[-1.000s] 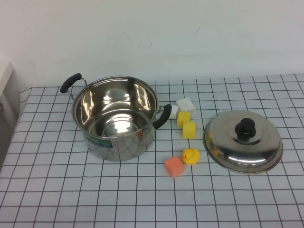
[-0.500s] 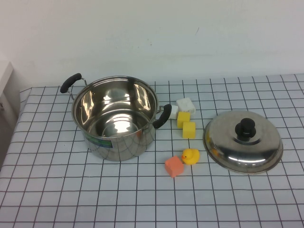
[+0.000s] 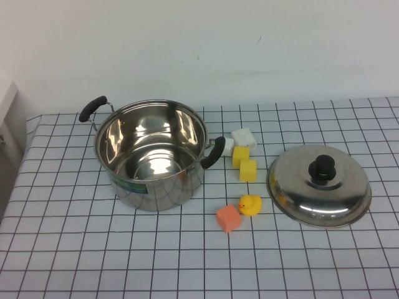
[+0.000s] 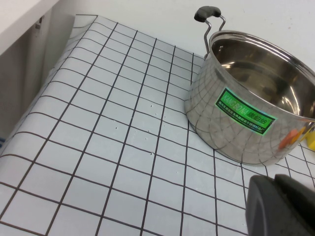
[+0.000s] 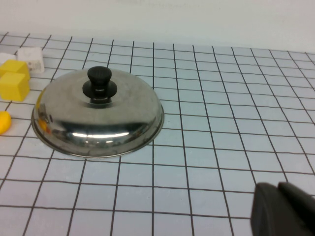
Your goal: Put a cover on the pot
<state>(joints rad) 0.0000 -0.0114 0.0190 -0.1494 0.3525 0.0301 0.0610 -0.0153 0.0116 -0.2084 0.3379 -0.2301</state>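
Observation:
The steel pot (image 3: 153, 190) stands open and empty at the table's left, with black side handles and a green label. It also shows in the left wrist view (image 4: 231, 130). The domed steel lid (image 3: 319, 190) with a black knob (image 3: 323, 169) lies on the table to the pot's right, also in the right wrist view (image 5: 98, 120). Neither gripper shows in the high view. My left gripper (image 4: 275, 201) is shut and empty, short of the pot. My right gripper (image 5: 279, 206) is shut and empty, short of the lid.
Between pot and lid lie two yellow cubes (image 3: 244, 163), white cubes (image 3: 240, 138), an orange cube (image 3: 229, 218) and a yellow duck (image 3: 250, 204). The checked tablecloth (image 3: 75, 249) ends at the left edge, next to a white cabinet (image 4: 19, 14). A white wall stands behind.

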